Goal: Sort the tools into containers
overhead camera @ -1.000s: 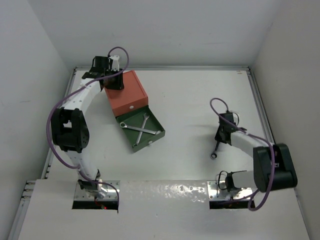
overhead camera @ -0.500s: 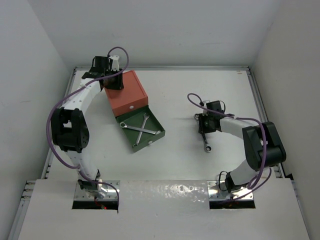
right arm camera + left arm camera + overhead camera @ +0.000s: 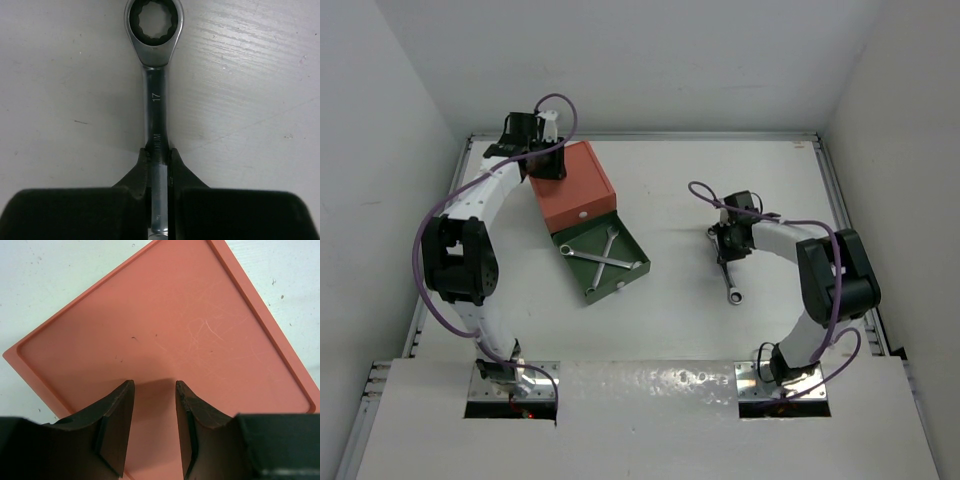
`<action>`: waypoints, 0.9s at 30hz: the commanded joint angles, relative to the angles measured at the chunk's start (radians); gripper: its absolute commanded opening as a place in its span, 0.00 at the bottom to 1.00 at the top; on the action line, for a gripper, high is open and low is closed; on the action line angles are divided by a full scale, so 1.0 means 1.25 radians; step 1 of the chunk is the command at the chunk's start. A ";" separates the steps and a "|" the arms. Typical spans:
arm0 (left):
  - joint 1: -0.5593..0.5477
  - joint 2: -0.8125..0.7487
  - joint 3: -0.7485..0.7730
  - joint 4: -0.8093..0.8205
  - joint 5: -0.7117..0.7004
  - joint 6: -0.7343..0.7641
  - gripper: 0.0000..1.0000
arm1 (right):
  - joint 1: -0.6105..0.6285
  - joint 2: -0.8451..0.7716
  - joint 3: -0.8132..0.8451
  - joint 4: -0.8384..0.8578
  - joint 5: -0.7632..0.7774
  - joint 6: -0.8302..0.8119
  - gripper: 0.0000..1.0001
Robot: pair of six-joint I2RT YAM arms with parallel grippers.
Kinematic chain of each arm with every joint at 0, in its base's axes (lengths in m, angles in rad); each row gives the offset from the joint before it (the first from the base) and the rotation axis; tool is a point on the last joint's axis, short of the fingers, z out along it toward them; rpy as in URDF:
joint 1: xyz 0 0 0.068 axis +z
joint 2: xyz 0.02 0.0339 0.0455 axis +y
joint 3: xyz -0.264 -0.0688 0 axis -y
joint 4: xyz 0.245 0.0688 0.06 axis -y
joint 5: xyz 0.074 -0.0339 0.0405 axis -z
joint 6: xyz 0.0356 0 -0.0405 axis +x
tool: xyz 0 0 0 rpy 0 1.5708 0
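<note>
The small box stands at the back left, with its orange-red top (image 3: 575,187) and the dark green lower drawer (image 3: 601,259) pulled open. Two silver wrenches (image 3: 601,255) lie crossed inside the green drawer. My left gripper (image 3: 546,163) hovers over the orange-red top (image 3: 165,335), jaws open and empty. My right gripper (image 3: 724,247) is shut on the shaft of a silver ring-end wrench (image 3: 729,277) marked 17 (image 3: 155,85), over the white table right of the drawer. No hex key is in view.
Raised white walls border the table (image 3: 690,190) at back and both sides. Purple cables (image 3: 430,225) loop along both arms. A white knob (image 3: 582,214) shows on the orange-red drawer front.
My right arm has swung left and towards the back, carrying the wrench from the right side towards the table's middle. The left arm and box have not moved.
</note>
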 commanded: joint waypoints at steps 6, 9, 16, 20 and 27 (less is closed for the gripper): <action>0.017 -0.030 0.039 0.004 -0.007 0.011 0.36 | 0.011 -0.059 -0.099 -0.024 -0.003 -0.020 0.00; 0.017 -0.027 0.039 0.004 -0.008 0.012 0.36 | 0.023 -0.197 -0.145 0.081 -0.127 -0.027 0.00; 0.018 -0.018 0.040 0.006 -0.005 0.012 0.36 | 0.040 -0.333 -0.089 0.149 -0.169 -0.019 0.00; 0.018 -0.011 0.036 0.004 -0.009 0.016 0.36 | 0.065 -0.332 -0.021 0.169 -0.187 -0.020 0.00; 0.019 0.008 0.031 0.009 -0.021 0.020 0.36 | 0.212 -0.226 0.205 0.219 -0.196 -0.046 0.00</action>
